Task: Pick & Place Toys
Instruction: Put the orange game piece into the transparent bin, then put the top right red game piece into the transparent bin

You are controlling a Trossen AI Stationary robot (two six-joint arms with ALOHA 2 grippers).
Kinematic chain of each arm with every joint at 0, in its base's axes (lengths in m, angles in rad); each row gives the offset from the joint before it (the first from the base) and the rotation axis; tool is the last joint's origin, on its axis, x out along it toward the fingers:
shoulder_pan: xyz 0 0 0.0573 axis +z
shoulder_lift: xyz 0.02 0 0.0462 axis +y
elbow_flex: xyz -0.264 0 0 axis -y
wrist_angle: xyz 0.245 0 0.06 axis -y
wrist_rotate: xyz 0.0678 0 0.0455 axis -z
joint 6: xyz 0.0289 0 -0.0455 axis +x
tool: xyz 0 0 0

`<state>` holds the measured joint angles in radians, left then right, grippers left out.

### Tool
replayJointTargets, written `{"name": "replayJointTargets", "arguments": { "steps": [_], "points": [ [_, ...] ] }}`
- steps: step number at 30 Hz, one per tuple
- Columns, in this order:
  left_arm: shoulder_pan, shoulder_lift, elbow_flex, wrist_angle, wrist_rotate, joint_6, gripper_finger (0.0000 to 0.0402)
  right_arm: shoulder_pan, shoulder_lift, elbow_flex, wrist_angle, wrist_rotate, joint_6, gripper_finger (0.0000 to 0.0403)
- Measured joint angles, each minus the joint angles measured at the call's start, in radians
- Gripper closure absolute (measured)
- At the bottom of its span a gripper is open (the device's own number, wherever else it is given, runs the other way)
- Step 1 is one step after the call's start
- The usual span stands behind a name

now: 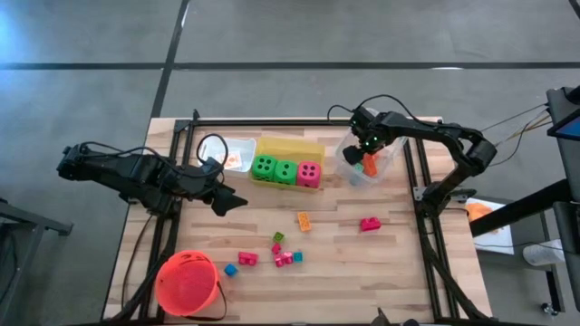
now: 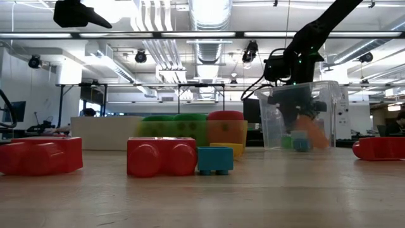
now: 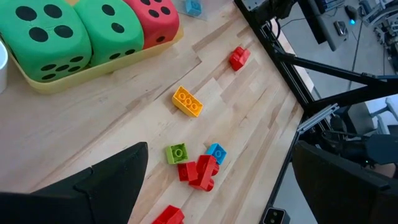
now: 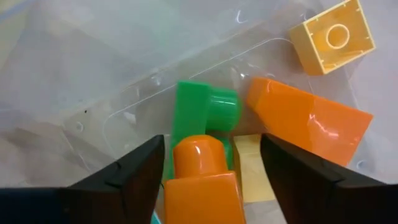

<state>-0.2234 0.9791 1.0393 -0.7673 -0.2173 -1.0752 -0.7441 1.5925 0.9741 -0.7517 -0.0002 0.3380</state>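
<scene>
Where fingers part, glossy orange block, rounded stud.

The table is a light wooden plank top. The yellow bin serves as landmark; it stands on the table near the far edge. A white bin sits just left of it and a clear bin to its right. In front of the yellow bin lie an orange block, a red block farther right, and a cluster of small blocks. An orange-red bucket stands at the front left, well apart from it
</scene>
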Motion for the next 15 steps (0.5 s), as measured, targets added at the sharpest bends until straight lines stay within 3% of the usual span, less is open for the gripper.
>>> {"name": "replayJointTargets", "arguments": {
  "steps": [7, 15],
  "points": [
    [0.0, 0.0, 0.0, 0.0, 0.0, 0.0, 0.0019, 0.0, 0.0, 0.016, -0.027, 0.0, -0.001, 0.0098],
    [0.0, 0.0, 0.0, 0.0, 0.0, 0.0, 0.0019, 0.025, -0.064, 0.13, -0.173, 0.0, -0.048, 0.0093]
  ]
}}
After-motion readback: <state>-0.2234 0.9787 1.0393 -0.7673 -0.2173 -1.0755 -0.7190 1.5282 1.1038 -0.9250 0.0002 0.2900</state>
